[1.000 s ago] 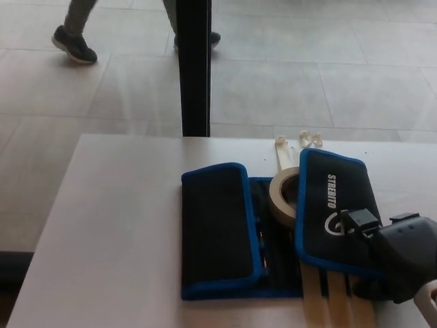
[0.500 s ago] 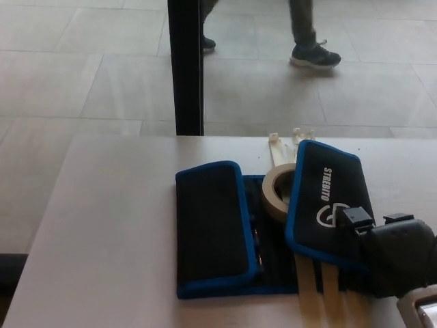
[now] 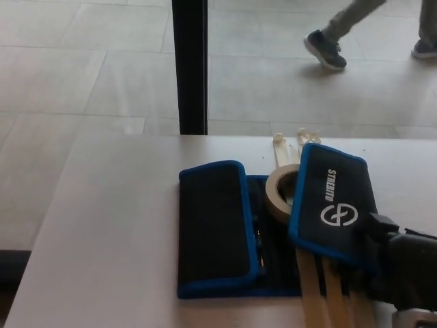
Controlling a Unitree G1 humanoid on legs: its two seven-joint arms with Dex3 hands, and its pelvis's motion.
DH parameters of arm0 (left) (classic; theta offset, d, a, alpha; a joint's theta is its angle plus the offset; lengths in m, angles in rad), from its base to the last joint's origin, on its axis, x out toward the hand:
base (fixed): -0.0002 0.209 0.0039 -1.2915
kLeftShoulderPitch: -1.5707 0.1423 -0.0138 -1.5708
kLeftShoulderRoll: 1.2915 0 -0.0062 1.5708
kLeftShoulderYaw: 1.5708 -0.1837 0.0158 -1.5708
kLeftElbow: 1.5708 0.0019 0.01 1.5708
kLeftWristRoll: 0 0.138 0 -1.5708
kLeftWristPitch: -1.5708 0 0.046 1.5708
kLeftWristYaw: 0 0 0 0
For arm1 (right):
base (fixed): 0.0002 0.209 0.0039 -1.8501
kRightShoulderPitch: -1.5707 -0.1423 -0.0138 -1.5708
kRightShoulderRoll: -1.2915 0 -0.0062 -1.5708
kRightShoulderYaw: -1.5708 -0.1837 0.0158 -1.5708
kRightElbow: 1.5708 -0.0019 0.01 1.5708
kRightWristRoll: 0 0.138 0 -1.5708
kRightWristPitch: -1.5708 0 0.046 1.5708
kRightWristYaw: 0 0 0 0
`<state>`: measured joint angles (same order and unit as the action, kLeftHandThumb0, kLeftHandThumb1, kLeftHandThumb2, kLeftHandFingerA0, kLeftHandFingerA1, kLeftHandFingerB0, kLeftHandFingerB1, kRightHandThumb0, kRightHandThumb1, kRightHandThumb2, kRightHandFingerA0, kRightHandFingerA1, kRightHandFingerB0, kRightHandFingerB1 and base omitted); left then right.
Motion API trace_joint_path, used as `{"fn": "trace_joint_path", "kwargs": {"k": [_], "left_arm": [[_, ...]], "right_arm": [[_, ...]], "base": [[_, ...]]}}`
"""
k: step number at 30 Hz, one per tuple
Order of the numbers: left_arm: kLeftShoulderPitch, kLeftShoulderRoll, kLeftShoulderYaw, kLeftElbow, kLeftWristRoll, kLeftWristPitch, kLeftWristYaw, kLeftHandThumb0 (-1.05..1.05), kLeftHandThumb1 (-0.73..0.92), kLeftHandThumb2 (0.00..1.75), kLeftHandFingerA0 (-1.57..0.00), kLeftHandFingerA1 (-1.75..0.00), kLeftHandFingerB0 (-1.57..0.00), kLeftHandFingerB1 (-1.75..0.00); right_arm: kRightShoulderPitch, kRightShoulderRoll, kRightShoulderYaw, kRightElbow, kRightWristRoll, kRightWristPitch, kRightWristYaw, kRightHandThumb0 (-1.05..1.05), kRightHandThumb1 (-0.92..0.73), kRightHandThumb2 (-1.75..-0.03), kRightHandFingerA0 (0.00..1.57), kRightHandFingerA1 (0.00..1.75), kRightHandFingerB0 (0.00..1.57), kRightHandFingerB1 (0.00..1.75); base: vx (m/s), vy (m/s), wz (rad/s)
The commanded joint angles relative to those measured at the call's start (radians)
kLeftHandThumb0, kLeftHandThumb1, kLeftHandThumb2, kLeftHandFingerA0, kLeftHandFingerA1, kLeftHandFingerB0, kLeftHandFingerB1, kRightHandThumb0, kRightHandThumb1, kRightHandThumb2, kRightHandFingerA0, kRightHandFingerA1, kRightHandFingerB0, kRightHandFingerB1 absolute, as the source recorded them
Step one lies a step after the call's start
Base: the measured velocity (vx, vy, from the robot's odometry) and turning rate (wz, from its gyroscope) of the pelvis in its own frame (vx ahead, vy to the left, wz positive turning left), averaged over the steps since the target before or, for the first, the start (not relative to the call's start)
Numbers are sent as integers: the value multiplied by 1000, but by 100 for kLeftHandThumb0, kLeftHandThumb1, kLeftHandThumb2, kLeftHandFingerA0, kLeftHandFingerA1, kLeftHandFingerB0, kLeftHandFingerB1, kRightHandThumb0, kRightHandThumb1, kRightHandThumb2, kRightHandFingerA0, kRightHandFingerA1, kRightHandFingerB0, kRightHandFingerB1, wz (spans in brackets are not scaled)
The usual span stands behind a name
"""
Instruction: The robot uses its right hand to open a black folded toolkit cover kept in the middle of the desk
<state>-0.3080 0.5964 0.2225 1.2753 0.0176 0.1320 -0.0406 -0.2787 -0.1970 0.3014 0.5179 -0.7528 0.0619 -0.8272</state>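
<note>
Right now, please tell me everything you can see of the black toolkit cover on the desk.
The toolkit cover is black fabric with blue edging and lies in the middle of the pale desk. Its left flap lies folded flat over the middle. Its right flap, with white lettering and a round logo, is raised at a tilt, leaning over a roll of tape and pale wooden sticks. The robot's right hand is at this flap's lower right edge.

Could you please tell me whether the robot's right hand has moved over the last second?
Yes. The black right hand has slid toward the lower right, uncovering the white round logo on the black, blue-edged toolkit flap.
</note>
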Motion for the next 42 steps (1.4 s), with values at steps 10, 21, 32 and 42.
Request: {"fn": "trace_joint_path", "kwargs": {"k": [10,21,32,42], "left_arm": [[-4,18,-1,9,1,19,0,-75,27,131,-69,-113,0,-77],[3,32,-5,9,1,14,-25,-72,35,135,-53,-103,0,-75],[34,32,25,11,-25,12,-18,-60,28,126,-39,-90,-15,-79],[45,31,29,24,-24,5,-16,-99,34,146,-65,-112,-27,-93]], "right_arm": [[29,167,-389,-124,267,-257,-209,-33,-69,-74,125,117,95,72],[-141,337,-766,-280,861,-268,-104,-18,-63,-87,109,127,91,75],[-350,64,-1128,-71,1068,12,-77,-26,-69,-69,71,124,67,89],[7,-185,-1002,211,652,-7,97,-25,-68,-60,86,75,77,52]], "base": [[0,0,0],[0,0,0],[0,0,0],[0,0,3]]}}
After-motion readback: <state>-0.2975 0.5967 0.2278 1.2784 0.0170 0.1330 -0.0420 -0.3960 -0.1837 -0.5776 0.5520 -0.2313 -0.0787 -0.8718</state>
